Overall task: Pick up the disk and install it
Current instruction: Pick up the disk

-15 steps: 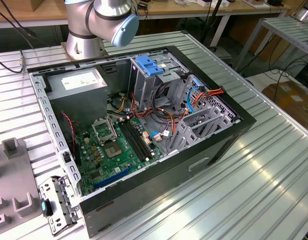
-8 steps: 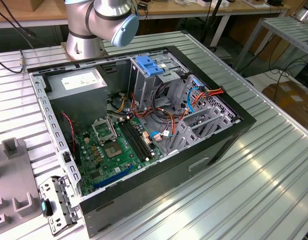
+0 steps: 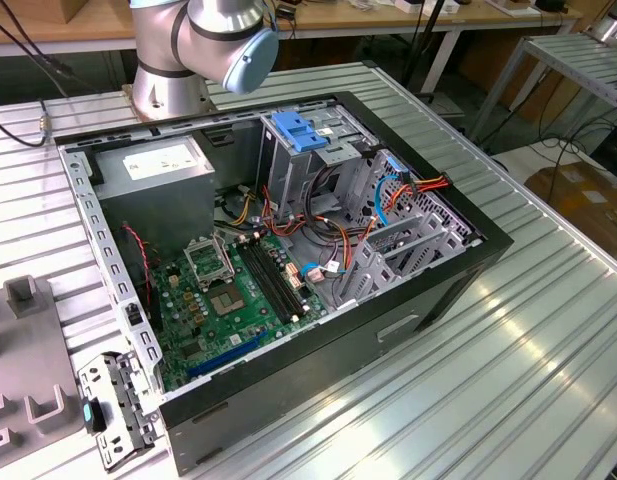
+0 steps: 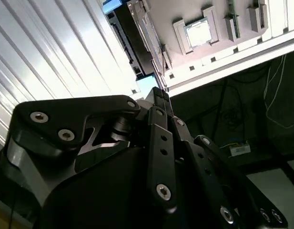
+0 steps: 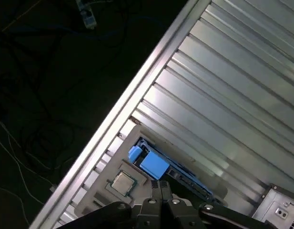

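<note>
Over the ridged metal table (image 5: 223,71), the gripper (image 5: 160,185) hangs with its two fingers pressed together and nothing between them. Below its tips the disk (image 5: 154,164) stands on its edge in a grey tray (image 5: 100,193), beside a small square chip (image 5: 122,182). On the table in the exterior view, an open computer case (image 3: 388,330) sits near the arm's base (image 3: 168,85).

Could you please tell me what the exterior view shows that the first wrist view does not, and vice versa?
Exterior view: the motherboard and the blue cage clip inside the open computer case. First wrist view: the shut gripper with the disk beyond its fingertips, and a processor chip beside the disk. Both: the ribbed metal table.
</note>
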`<action>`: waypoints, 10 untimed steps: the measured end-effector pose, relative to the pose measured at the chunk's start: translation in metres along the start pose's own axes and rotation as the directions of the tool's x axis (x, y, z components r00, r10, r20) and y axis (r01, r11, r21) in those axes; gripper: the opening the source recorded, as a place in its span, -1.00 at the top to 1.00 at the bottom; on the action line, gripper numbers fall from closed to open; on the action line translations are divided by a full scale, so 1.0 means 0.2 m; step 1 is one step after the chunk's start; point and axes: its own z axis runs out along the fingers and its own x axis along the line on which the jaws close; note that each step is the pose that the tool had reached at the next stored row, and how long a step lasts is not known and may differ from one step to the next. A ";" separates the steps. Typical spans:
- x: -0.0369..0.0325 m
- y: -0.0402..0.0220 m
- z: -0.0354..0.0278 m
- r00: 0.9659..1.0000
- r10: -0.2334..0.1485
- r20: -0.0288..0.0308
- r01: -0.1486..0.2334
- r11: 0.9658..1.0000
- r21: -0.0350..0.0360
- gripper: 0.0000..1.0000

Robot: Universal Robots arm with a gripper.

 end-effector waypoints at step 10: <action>0.000 0.000 0.006 0.966 -0.258 -0.008 0.258 0.966 -0.003 0.79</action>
